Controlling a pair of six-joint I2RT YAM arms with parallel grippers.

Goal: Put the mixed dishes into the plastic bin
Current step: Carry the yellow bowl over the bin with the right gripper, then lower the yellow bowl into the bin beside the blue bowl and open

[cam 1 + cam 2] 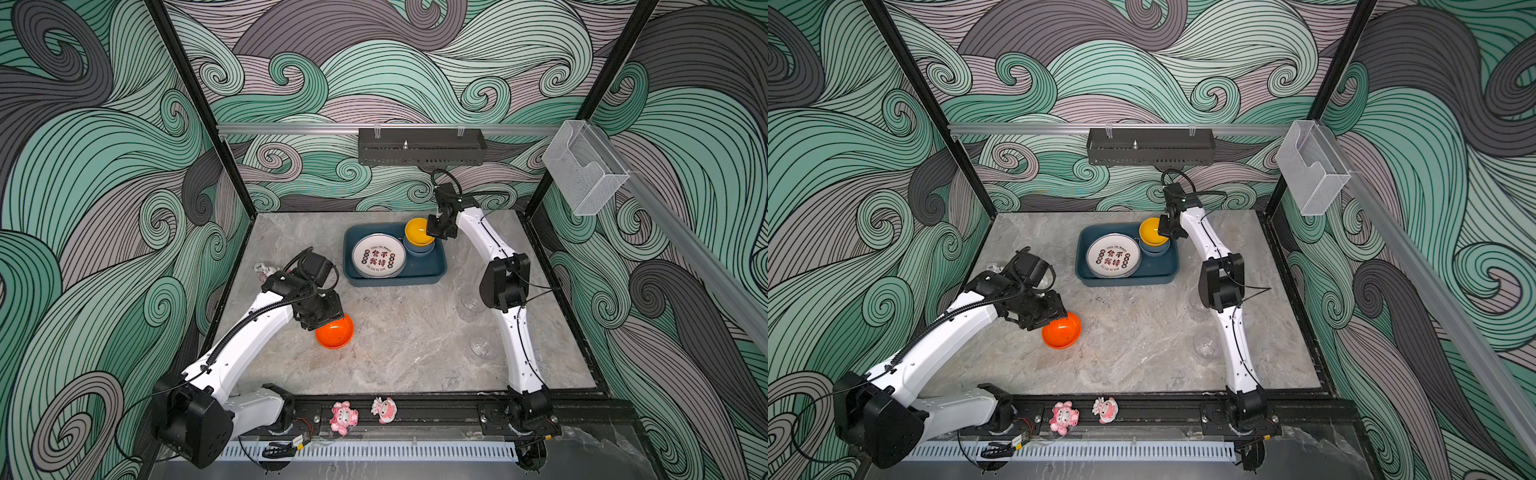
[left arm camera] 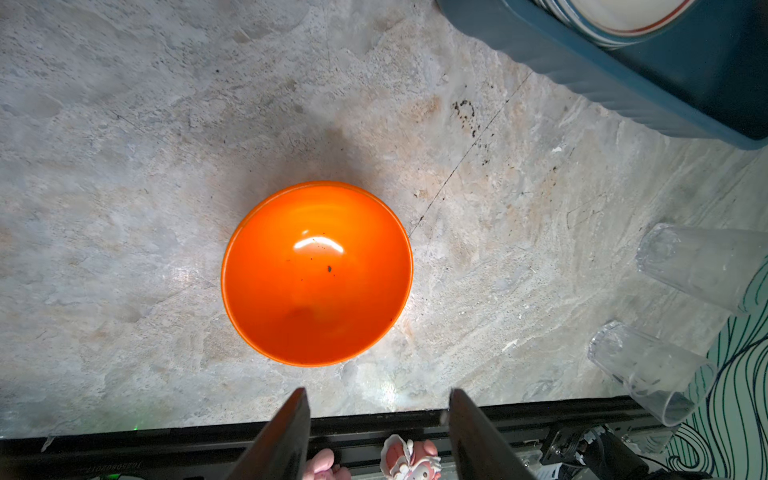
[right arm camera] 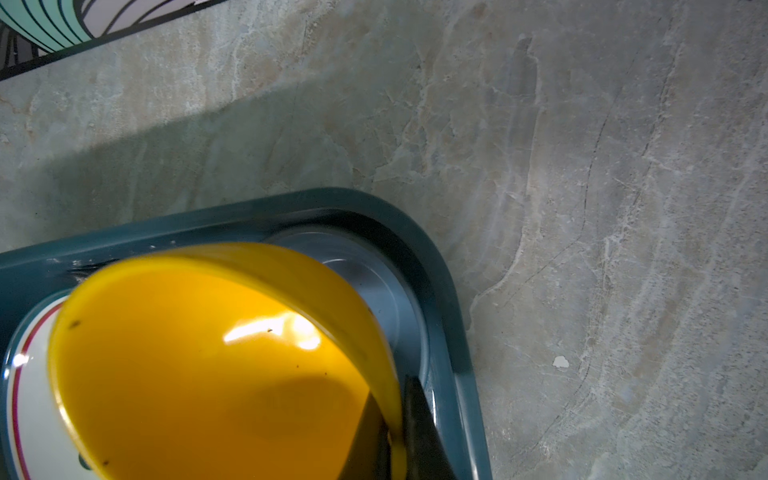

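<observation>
The right jaws pinch the rim of the yellow bowl [image 1: 419, 231] and hold it tilted over the blue bowl [image 1: 417, 250] in the 1 o'clock corner of the plastic bin [image 1: 428, 268], apparently to nest it there beside the lettered plate [image 1: 378, 255]. The left jaws hang spread above the orange bowl [image 1: 335, 332], which sits upright on the table [image 1: 415, 353] at 7 o'clock from the bin, and seem lined up to take its rim. Two clear glasses [image 2: 702, 266] stand at the table's 4 o'clock side.

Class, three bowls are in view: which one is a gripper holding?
The yellow bowl: the right gripper pinches its rim over the blue bowl; the orange bowl sits free on the table.
</observation>
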